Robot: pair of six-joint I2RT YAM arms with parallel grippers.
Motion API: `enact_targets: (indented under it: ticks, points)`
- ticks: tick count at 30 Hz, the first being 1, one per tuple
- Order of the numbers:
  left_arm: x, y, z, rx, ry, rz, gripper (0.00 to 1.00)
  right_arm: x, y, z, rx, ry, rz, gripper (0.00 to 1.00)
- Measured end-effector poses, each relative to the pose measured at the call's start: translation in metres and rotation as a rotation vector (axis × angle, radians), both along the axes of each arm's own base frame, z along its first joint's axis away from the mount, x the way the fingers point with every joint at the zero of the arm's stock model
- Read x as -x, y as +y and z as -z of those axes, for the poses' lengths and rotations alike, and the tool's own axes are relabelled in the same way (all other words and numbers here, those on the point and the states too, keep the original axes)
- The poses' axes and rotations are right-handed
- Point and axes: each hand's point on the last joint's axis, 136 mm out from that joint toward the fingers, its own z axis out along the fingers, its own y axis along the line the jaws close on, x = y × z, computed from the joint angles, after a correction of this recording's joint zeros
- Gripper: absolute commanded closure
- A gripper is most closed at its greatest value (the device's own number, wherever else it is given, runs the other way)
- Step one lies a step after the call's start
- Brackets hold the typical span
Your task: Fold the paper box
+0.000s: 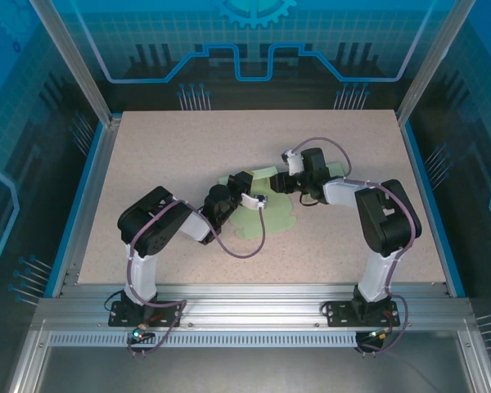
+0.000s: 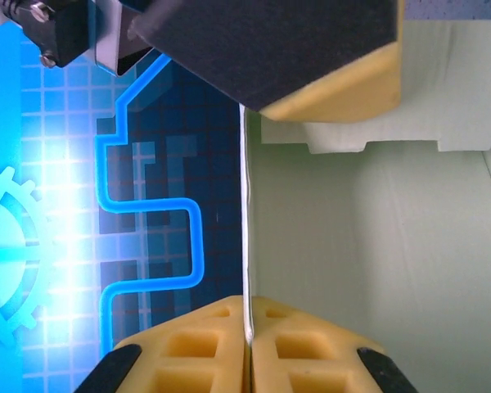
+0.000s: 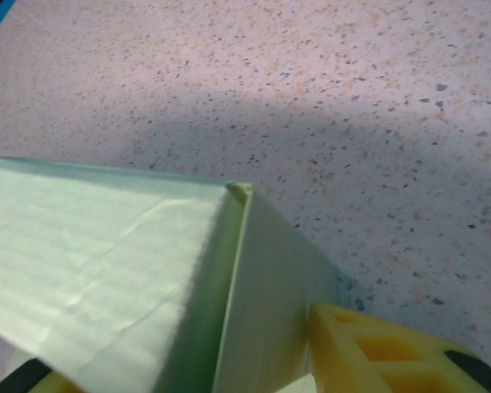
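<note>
Our left gripper [image 2: 247,344] has its yellow pads pressed together on a thin upright flap of the pale green paper box [image 2: 376,246]. In the left wrist view the flap shows edge-on as a bright line running straight away from the fingertips, with the rest of the green board on one side of it and open air on the other. From above, this left gripper [image 1: 250,199] sits at the far-left edge of the box [image 1: 266,219], which lies flat-bottomed at the middle of the speckled beige table [image 1: 164,155]. Beside it, the right gripper [image 1: 288,176] reaches in over the far-right part of the same box. In its own wrist view the right gripper [image 3: 204,368] has a yellow finger on either side of a raised folded corner of the box [image 3: 106,262]. The jaws stand partly apart, but we cannot tell whether they press the board or only straddle it. The table [image 3: 352,98] lies bare beyond that corner. What the coming fold turns on, we judge, is that the box lies between our two arms. Its far edge seems to run from left to right — so each gripper works its own end, and the pinched flap must swing toward the box body, not away from it.
</note>
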Motion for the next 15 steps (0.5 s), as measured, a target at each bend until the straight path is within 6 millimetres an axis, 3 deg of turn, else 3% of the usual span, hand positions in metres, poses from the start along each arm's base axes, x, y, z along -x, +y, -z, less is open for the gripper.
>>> enact_targets:
  ticks: [5, 6, 10, 12, 13, 15]
  points:
    - [0.0, 0.002, 0.002, 0.033, 0.023, -0.012, 0.88, -0.007, 0.003, 0.001, 0.072, -0.065, 0.035, 0.77]
    - [0.0, 0.002, 0.001, 0.042, 0.028, -0.013, 0.83, -0.009, 0.004, 0.001, 0.091, -0.081, 0.046, 0.81]
    - [0.004, -0.002, 0.0, 0.087, 0.061, 0.004, 0.33, -0.013, 0.009, 0.001, 0.134, -0.127, 0.072, 0.86]
    - [0.008, -0.002, 0.001, 0.113, 0.089, 0.008, 0.14, -0.013, 0.01, 0.001, 0.142, -0.136, 0.078, 0.87]
    - [0.009, -0.001, 0.001, 0.132, 0.106, 0.007, 0.06, -0.014, 0.01, 0.001, 0.146, -0.138, 0.082, 0.87]
    - [0.012, -0.001, -0.002, 0.171, 0.135, 0.005, 0.01, -0.015, 0.009, 0.001, 0.154, -0.141, 0.091, 0.88]
